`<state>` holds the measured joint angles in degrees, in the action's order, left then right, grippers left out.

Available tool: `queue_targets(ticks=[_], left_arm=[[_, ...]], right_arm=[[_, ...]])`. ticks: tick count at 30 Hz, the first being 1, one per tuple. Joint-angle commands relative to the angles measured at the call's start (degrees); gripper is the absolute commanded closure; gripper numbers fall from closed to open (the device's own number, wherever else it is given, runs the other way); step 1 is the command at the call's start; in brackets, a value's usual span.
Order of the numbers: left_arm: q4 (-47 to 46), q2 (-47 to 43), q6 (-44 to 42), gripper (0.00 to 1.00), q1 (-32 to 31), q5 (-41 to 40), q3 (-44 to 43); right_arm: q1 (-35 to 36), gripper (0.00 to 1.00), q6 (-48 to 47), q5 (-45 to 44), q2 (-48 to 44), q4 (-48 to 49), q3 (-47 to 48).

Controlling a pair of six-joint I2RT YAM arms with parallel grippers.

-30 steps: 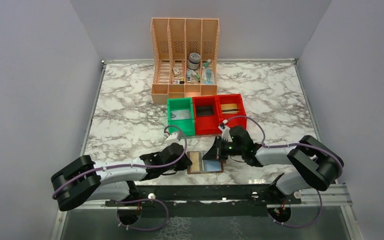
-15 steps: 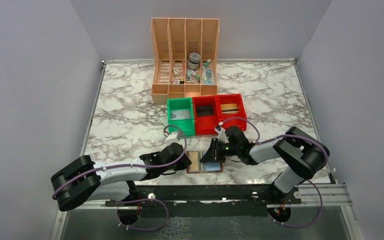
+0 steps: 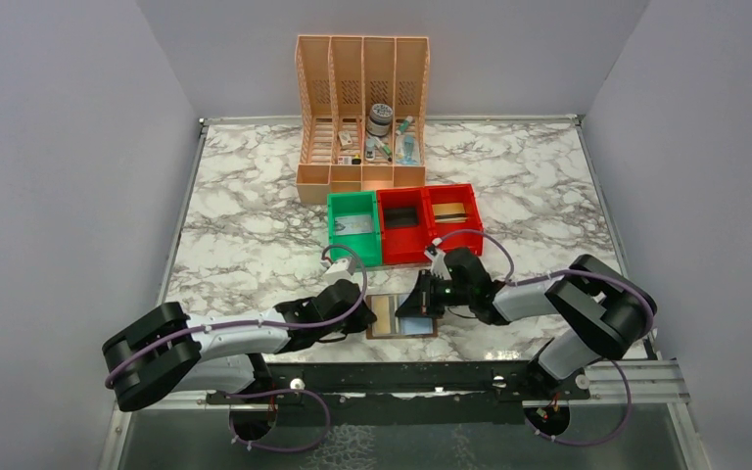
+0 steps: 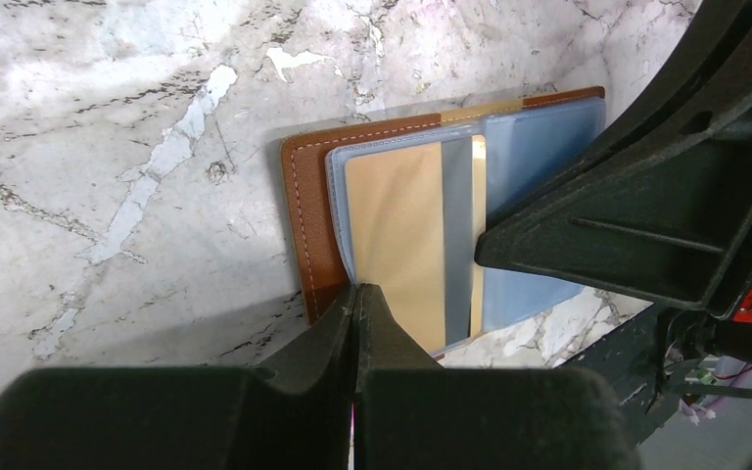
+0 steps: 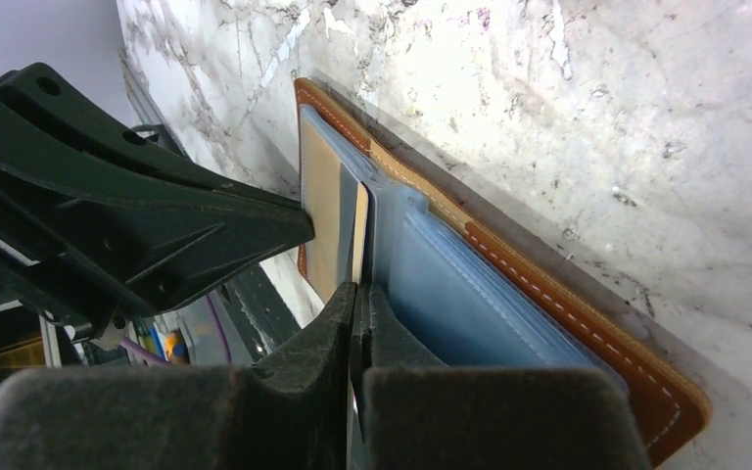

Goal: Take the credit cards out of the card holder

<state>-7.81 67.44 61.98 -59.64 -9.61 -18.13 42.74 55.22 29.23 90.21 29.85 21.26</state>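
The brown card holder point(image 3: 401, 335) lies open on the marble near the front edge. Its clear sleeves hold a tan card point(image 4: 392, 225) on the left and a pale blue card point(image 4: 534, 166) on the right. My left gripper point(image 4: 356, 294) is shut on the near edge of the holder's left sleeve. My right gripper point(image 5: 356, 291) is shut on the thin edge of the tan card point(image 5: 321, 206) at the holder's middle fold, beside the blue card point(image 5: 470, 304). In the top view the two grippers meet over the holder, left point(image 3: 360, 311) and right point(image 3: 421, 304).
A green bin point(image 3: 353, 227) and two red bins point(image 3: 403, 223) stand just behind the holder. A peach file organiser point(image 3: 362, 108) with small items stands at the back. The black base rail point(image 3: 401, 377) runs just in front of the holder.
My right gripper has moved slightly down over the holder and its elbow has shifted. The left arm and the holder have stayed in place.
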Motion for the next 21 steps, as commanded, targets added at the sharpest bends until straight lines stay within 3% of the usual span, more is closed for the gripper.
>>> queue_targets(ticks=[1,21], left_arm=[[0.05,-0.06,-0.02,0.97,-0.92,1.36,0.82],[4.41,-4.34,-0.65,1.0,-0.91,-0.85,1.78]], right_arm=[[1.29,0.99,-1.08,-1.34,-3.79,-2.36,2.15],[-0.41,0.99,-3.5,-1.56,-8.65,-7.21,0.33]])
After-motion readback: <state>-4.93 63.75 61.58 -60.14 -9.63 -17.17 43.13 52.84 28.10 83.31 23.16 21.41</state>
